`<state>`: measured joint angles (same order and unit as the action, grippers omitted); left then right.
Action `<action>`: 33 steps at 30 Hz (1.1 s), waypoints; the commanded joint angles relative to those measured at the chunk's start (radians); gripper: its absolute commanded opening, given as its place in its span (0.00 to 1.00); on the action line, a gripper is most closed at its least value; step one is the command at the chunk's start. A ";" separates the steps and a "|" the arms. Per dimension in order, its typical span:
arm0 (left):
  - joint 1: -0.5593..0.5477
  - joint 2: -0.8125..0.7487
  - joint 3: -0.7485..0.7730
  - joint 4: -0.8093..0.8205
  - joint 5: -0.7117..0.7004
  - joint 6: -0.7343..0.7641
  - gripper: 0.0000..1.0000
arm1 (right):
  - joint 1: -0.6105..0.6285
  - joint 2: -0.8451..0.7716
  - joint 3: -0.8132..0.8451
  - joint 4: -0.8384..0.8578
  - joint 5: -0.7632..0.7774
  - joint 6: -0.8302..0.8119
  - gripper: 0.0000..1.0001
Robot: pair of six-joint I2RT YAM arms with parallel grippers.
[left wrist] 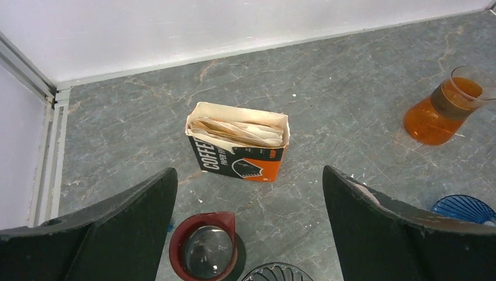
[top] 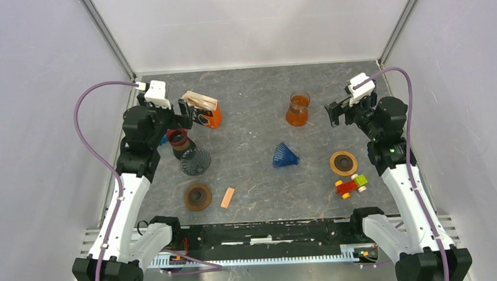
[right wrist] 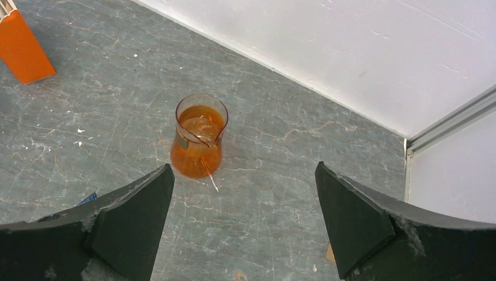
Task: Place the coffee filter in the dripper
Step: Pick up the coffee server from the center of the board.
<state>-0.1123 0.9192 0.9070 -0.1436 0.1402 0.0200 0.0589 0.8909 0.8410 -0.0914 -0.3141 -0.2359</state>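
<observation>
Paper coffee filters (left wrist: 240,130) stand in an open orange and black box (top: 203,111) at the back left. My left gripper (top: 191,116) hovers just on the near side of that box, open and empty; in the left wrist view the box (left wrist: 237,161) sits ahead of the gap between the left gripper's (left wrist: 248,171) fingers. A dark ribbed dripper (top: 195,162) stands near the left arm, its rim (left wrist: 275,274) at the frame bottom. A blue cone dripper (top: 285,156) lies on its side mid-table. My right gripper (top: 336,113) is open and empty, near an orange glass carafe (right wrist: 197,140).
A red-rimmed glass server (left wrist: 203,252) sits under the left gripper beside the dark dripper. Two brown discs (top: 198,196) (top: 343,163), an orange block (top: 227,197) and a toy car (top: 351,185) lie toward the front. White walls enclose the table on three sides.
</observation>
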 commanded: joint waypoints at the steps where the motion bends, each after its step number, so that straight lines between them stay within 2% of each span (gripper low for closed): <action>1: 0.008 -0.025 -0.024 0.066 0.021 0.013 1.00 | 0.001 -0.009 0.010 0.021 -0.019 -0.004 0.98; 6: 0.008 -0.025 -0.036 0.062 0.027 -0.009 1.00 | 0.002 -0.002 0.015 0.022 -0.035 -0.006 0.98; 15: 0.007 -0.029 0.030 -0.080 0.034 0.036 1.00 | 0.004 0.042 0.053 0.007 -0.065 -0.046 0.98; 18: 0.008 -0.027 0.038 -0.099 0.058 0.039 1.00 | 0.008 0.114 0.100 0.019 0.035 0.026 0.98; 24: 0.007 -0.005 0.029 -0.105 0.157 0.035 1.00 | 0.101 0.364 0.277 -0.061 0.276 0.030 0.99; 30: 0.009 0.005 0.020 -0.099 0.238 0.035 1.00 | 0.170 0.647 0.508 -0.194 0.308 0.013 0.78; 33: 0.008 0.006 0.018 -0.099 0.245 0.036 1.00 | 0.182 0.758 0.582 -0.240 0.308 0.002 0.71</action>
<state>-0.1112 0.9249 0.9031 -0.2531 0.3264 0.0273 0.2234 1.5452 1.3167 -0.2340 -0.0494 -0.2245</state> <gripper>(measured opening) 0.993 0.745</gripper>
